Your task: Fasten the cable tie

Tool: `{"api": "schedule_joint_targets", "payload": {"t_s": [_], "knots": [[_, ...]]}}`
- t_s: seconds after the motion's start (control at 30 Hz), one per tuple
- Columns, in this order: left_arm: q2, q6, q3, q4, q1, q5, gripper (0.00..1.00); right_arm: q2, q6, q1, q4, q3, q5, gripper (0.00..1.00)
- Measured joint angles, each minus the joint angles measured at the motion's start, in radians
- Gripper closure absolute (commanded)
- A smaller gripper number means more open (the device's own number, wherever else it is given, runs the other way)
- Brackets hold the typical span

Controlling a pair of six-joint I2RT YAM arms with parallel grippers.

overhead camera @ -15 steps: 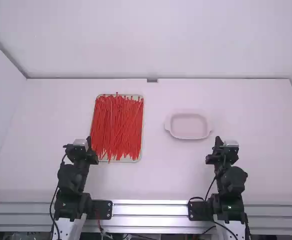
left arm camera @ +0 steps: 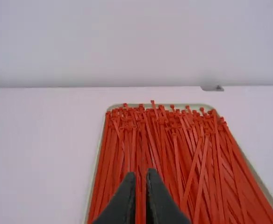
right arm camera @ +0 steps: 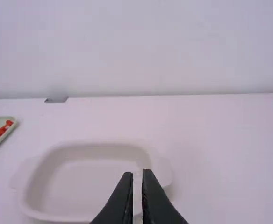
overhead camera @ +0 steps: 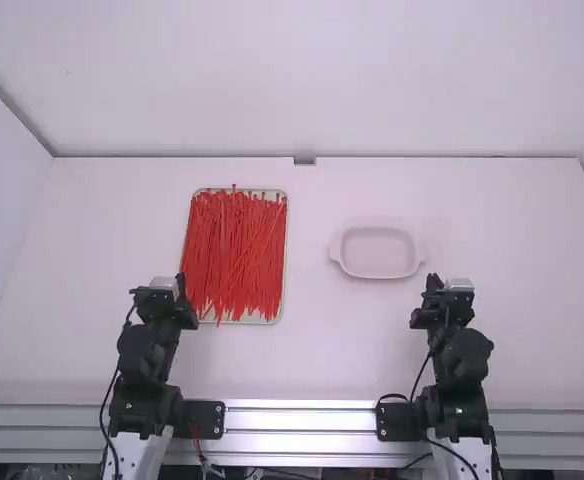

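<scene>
Tray (overhead camera: 284, 250) of ties (overhead camera: 234, 255) is lying just ahead of the left gripper (left arm camera: 140, 175), the nearer one, ties running lengthwise away from it. Dish (overhead camera: 376, 273) is sitting ahead of the right gripper (right arm camera: 135, 175). Both are holding nothing, pinched almost closed.

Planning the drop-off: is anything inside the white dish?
Nothing: the dish looks bare from above. In the right wrist view the jaws of the right gripper cover a strip of its near side.

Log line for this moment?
left gripper shut, by tray | right gripper shut, by dish | cable ties in tray, none held
</scene>
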Motion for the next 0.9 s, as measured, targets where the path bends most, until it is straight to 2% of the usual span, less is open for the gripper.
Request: {"api": "schedule_joint_targets", "payload": {"t_s": [0.27, 0.67, 0.9], "knots": [[0.124, 0.0, 0.079, 0.007, 0.0, 0.021, 0.8, 0.132, 0.003, 0.019, -0.02, 0.086, -0.002, 0.79], [0.376, -0.012, 0.215, -0.028, 0.0, 0.066, 0.58, 0.422, 0.017, 0.082, -0.026, 0.243, 0.004, 0.58], [0.562, -0.023, 0.322, -0.041, 0.0, 0.111, 0.43, 0.637, 0.034, 0.134, -0.002, 0.346, -0.005, 0.43]]}}
